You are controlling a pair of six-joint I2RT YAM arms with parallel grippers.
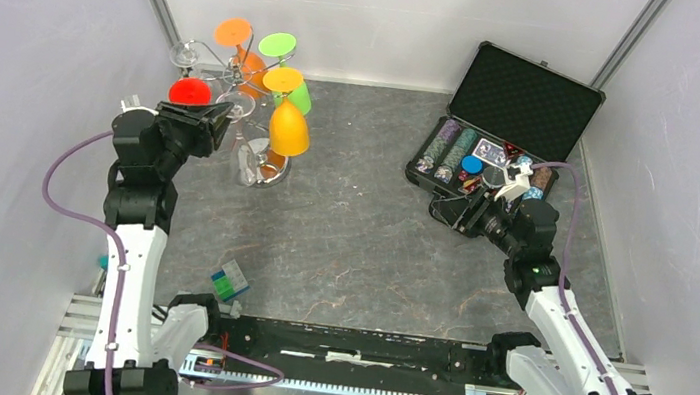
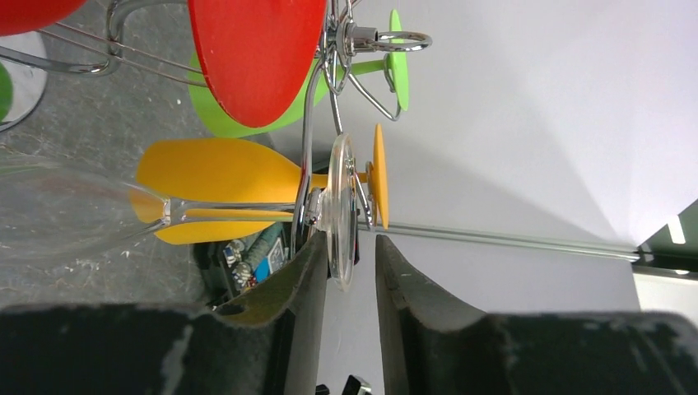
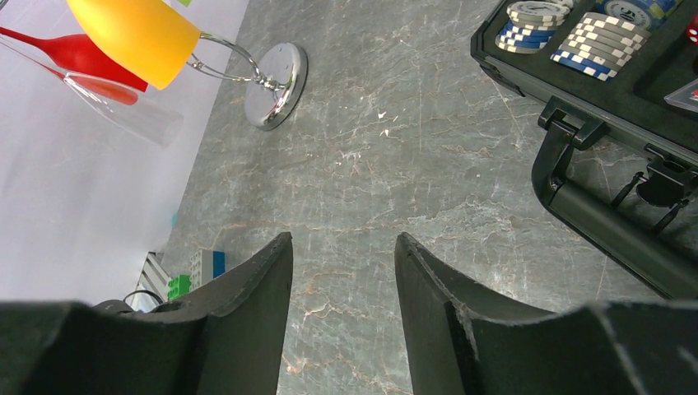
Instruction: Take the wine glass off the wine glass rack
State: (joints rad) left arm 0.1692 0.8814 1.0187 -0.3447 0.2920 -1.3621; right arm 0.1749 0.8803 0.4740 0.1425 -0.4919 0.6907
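1. The table [image 1: 352, 228] carries the wine glass rack [image 1: 258, 171] near its far left corner
2. The clear wine glass [image 2: 165, 216] hangs by its foot from a rack arm
3. The left tool [image 2: 350, 247] is narrowly parted astride that foot, not yet pinching, so the grasp is the step in hand
4. The right tool [image 3: 342, 247] is parted and empty near the right edge
5. Next, probably: close on the foot, then slide it out along the wire

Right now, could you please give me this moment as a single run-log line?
left gripper: open, straddling clear wine glass foot | wine glass rack: glass hanging on it | right gripper: open, empty
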